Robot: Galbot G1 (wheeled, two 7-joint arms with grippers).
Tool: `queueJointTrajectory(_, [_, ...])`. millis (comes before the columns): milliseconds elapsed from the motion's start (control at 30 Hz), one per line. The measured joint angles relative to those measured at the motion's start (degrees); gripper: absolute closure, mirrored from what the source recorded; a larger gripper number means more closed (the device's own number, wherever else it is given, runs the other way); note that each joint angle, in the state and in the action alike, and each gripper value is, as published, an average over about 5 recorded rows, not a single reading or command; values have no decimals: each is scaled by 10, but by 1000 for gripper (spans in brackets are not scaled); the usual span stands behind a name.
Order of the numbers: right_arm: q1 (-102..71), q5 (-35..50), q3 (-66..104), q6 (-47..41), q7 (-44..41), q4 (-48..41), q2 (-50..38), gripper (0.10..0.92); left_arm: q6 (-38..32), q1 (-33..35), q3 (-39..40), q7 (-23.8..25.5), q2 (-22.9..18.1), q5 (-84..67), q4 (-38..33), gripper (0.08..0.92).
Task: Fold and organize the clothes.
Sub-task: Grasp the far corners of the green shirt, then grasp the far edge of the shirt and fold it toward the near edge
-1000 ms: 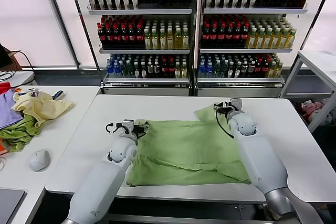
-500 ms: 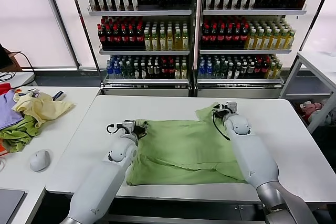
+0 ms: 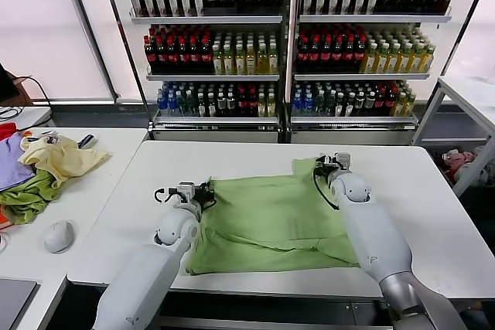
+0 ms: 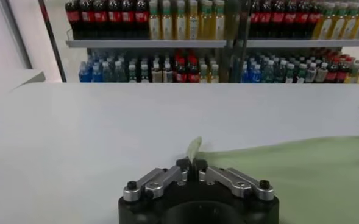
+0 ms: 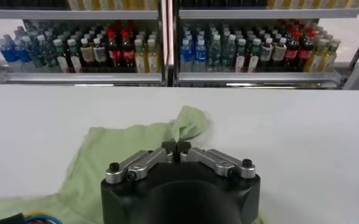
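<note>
Left gripper (image 3: 203, 188) and right gripper (image 3: 323, 163) are pinching T-shirt (image 3: 271, 214) edges fully closed; thin bites risking slipping out when lifting.

Setting: you are working in a lab mock-up of a shop.
Shop evidence: shelving (image 3: 290, 17) stocked with rows of bottled drinks (image 3: 205, 48).
Lab evidence: your white tabletop (image 3: 433, 191); a side desk (image 3: 100, 160) with computer mouse (image 3: 58, 235) and piled cloths (image 3: 46, 164).

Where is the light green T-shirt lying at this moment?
In the head view, the light green T-shirt lies spread on the white table, between the left gripper and right gripper, each shut on an edge.
</note>
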Motion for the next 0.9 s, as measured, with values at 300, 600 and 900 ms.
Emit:
queueJointTrajectory(300, [-52,30,20,12,16,110,-31,905,-23,38,-14,-7,24,-27,-71,900])
queueJointTrajectory(600, [-143,54,62,9,25,267,-75,905,-33,83,-33,-9,50,-51,-161,900])
queueJointTrajectory(900, [-270,60,128,-4,38,420,-98,905,-27,146,-47,-5,72,-56,-252,900])
